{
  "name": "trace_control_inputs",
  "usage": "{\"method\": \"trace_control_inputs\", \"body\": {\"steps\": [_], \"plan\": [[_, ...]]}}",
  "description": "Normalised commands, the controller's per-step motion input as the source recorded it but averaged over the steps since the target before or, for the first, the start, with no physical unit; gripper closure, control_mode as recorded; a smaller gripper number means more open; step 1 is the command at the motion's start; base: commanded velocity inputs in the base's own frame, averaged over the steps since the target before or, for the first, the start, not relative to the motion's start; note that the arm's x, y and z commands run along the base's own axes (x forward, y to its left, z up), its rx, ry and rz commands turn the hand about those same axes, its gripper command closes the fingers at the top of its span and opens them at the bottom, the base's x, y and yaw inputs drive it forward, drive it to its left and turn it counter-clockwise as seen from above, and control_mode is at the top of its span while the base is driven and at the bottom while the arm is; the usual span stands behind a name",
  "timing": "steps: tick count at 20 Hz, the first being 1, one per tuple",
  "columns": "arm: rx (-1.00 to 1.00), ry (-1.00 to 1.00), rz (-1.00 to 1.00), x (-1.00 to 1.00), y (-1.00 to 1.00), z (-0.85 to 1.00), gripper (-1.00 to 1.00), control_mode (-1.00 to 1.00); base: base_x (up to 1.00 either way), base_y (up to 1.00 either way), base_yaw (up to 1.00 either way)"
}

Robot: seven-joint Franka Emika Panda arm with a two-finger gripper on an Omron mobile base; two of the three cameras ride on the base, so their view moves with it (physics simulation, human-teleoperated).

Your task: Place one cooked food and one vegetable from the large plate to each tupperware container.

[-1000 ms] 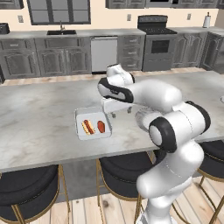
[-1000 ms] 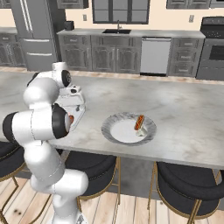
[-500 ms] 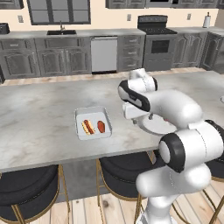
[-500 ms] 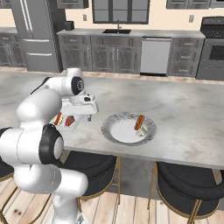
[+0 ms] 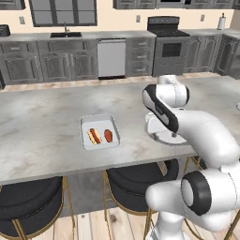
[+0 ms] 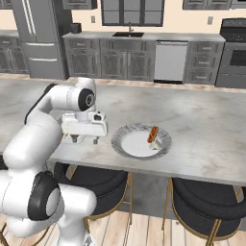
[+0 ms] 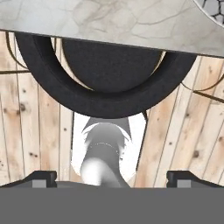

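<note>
One tupperware container [image 5: 99,132] lies on the marble island and holds a bun-wrapped hot dog [image 5: 95,136] beside the vegetable [image 5: 108,135], a reddish-orange oval. To its right is the large plate [image 6: 126,142], with a single hot dog [image 6: 153,135] near its far right rim. My gripper [image 6: 85,139] hovers between container and plate, near the counter's front edge, open and empty. In the hand view the gripper [image 7: 113,178] has its fingertips [image 7: 41,177] set wide apart, and the plate rim [image 7: 214,6] shows at the top right corner.
Black round stools with gold legs [image 5: 133,180] stand under the island's front edge; one [image 7: 109,65] lies straight along the hand's line of sight over wooden floor. Grey cabinets, a sink and a stove line the far wall.
The arm has swung rightward, away from above the container toward the plate. The hot dog and vegetable stay in the container; the gripper carries nothing.
</note>
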Motion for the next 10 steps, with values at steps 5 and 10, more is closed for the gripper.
{"method": "trace_control_inputs", "body": {"steps": [5, 10], "plan": [[0.01, -0.19, 0.00, -0.48, 0.00, 0.02, -1.00, -1.00, 0.00, 0.00, 0.00], [0.00, -0.02, 0.00, -0.07, 0.00, 0.01, -1.00, -1.00, 0.00, 0.00, 0.00]]}}
